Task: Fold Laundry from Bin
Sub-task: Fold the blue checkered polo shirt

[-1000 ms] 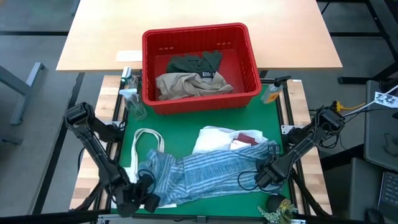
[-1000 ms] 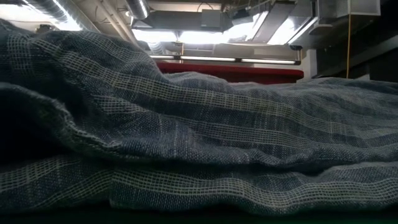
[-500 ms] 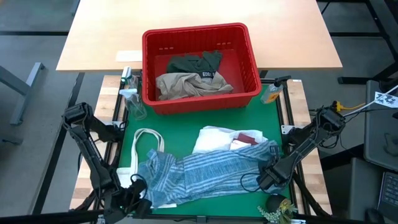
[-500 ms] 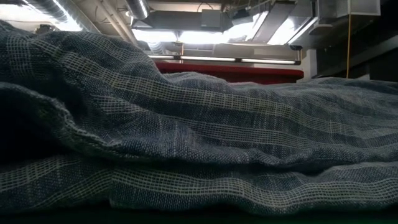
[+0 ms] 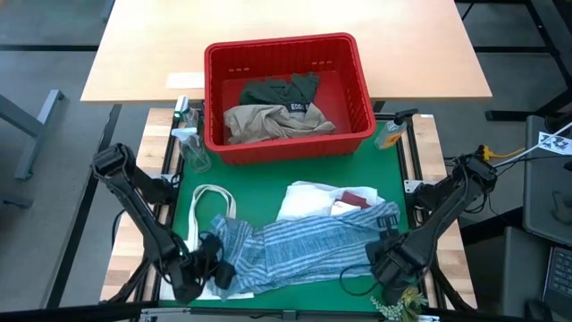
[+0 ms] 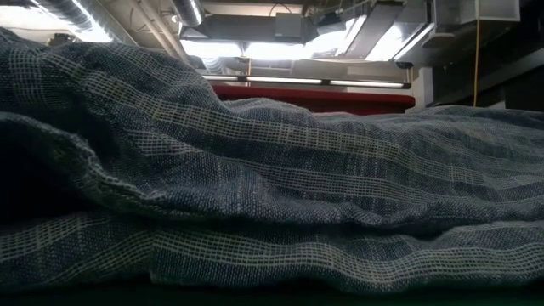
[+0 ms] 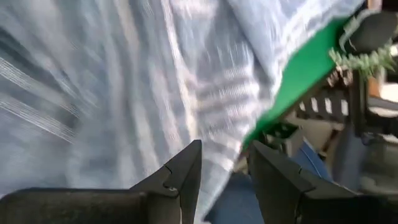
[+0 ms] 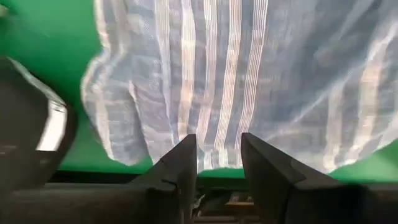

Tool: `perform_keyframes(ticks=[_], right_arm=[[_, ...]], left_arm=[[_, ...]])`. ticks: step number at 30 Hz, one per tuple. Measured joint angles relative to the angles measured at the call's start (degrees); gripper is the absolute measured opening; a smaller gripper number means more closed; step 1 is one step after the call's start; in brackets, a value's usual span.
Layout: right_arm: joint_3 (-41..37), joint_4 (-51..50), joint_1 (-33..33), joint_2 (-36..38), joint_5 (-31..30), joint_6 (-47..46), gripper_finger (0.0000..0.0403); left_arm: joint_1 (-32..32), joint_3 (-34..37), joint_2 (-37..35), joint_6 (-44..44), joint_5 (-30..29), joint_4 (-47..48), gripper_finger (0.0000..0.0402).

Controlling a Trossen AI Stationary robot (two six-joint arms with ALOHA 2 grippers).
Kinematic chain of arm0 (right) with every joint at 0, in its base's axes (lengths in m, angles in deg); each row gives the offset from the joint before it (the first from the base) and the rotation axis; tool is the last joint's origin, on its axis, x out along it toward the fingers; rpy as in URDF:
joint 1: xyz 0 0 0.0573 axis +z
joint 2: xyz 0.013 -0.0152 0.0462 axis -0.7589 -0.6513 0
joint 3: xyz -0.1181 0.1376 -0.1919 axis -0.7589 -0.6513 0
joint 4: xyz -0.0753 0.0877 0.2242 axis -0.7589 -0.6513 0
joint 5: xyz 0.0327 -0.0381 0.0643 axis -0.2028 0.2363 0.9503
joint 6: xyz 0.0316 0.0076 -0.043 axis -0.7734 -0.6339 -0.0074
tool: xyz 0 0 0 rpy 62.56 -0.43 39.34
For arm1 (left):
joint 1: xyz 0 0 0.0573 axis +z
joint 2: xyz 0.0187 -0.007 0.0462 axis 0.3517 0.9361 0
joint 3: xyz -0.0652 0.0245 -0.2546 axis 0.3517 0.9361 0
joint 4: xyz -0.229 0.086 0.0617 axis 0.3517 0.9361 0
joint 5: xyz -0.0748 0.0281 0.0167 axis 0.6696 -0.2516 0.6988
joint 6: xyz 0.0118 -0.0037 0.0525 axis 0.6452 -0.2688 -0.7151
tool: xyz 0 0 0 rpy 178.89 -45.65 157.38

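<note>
A blue-and-white striped garment (image 5: pixel 304 246) lies crumpled across the near part of the green mat (image 5: pixel 268 179) and fills the low view (image 6: pixel 272 170). My left gripper (image 5: pixel 213 271) is at its left end and my right gripper (image 5: pixel 386 259) at its near right edge, both part open above it. Behind it lie a white garment (image 5: pixel 308 197) with a maroon piece (image 5: pixel 356 199) on top. The red bin (image 5: pixel 290 145) at the far side holds a beige garment (image 5: pixel 273 122) and a dark green one (image 5: pixel 281 89). My left gripper hovers over the striped garment with nothing between its two fingers, slanting down from the table's near left. The picture is blurred, so layers cannot be told. The cloth lies on the mat. My right gripper hovers above the garment's near edge (image 8: pixel 219 152) with nothing between its two fingers, pointing down. The stripes run side by side toward the fingers and the cloth lies flat below them, on the mat there.
A white tote bag (image 5: pixel 213 207) with handles lies flat at the mat's left. A clear spray bottle (image 5: pixel 189 143) stands left of the bin, a small orange bottle (image 5: pixel 391 134) right of it. A small plant-like thing (image 5: pixel 398 304) sits at the near right corner.
My right gripper has risen and drawn back toward the table's near edge, leaving the garment where it lay. My left gripper swung out toward the left edge, then came back toward the right, and the cloth's left end has bunched up a little.
</note>
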Motion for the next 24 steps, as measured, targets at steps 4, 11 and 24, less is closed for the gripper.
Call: perform_keyframes(ticks=[4,11,24], right_arm=[[2.4,0.6,0.0,0.0,-0.7,1.5,0.0127],[2.9,3.6,0.0,0.0,-1.6,1.7,0.0127],[2.9,15.8,0.0,0.0,-6.4,1.7,0.0127]], left_arm=[[0.8,0.0,-4.9,-0.1,0.0,8.8,0.0128],[1.5,0.0,-10.9,-1.5,-0.3,24.3,0.0128],[3.8,0.0,-6.7,-10.6,2.0,24.4,0.0128]])
